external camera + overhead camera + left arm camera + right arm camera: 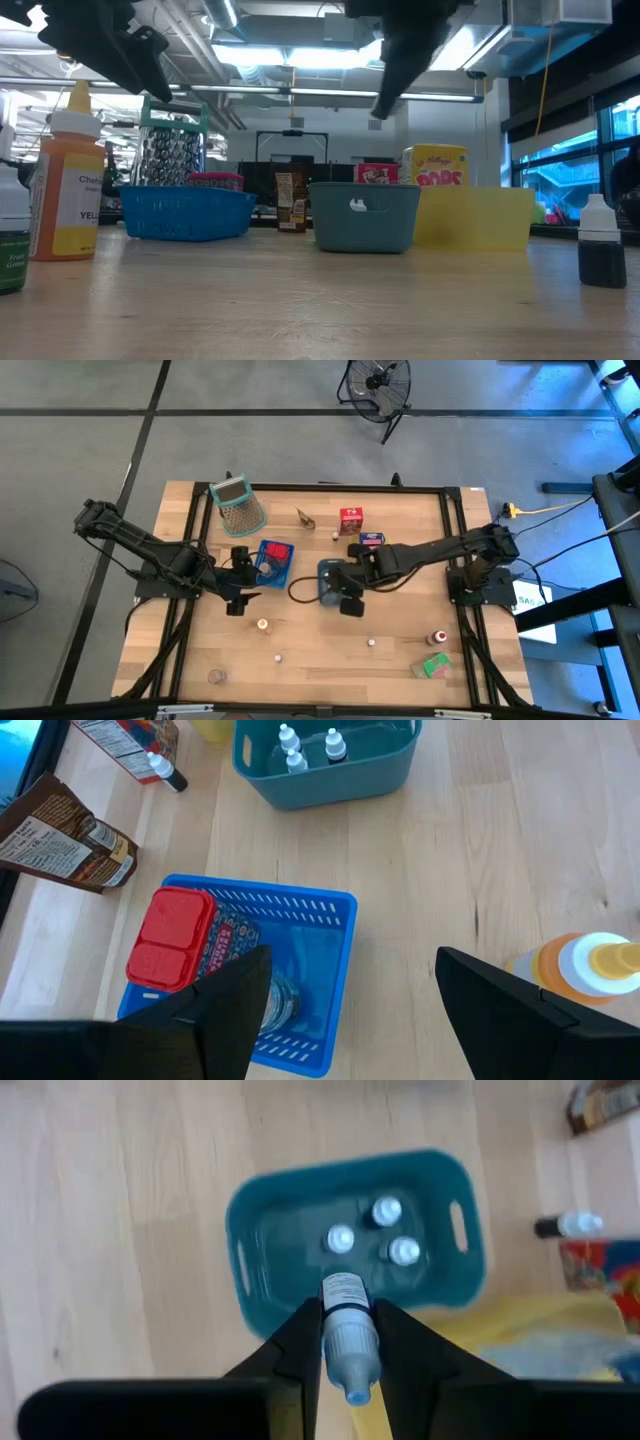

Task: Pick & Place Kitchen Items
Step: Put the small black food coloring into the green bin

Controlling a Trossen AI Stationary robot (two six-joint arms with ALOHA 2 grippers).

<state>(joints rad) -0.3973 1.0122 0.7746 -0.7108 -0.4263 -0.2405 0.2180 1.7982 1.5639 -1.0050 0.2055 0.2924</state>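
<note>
High view, wooden table point(330, 660), grey floor point(80, 450), black fan point(380, 382)

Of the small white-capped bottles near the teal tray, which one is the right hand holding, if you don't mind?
The bottle clamped between the right hand fingers above the teal tray; three others stand inside the tray, and one stands on the table beyond it.

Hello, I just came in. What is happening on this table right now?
The right gripper holds a small white-capped bottle between its fingers, above the grey-blue tray, where three similar bottles already stand. The left gripper is open and empty, over the table beside the blue tray, which holds a red box. An orange bottle stands near it. More small items lie spread on the table.
</note>
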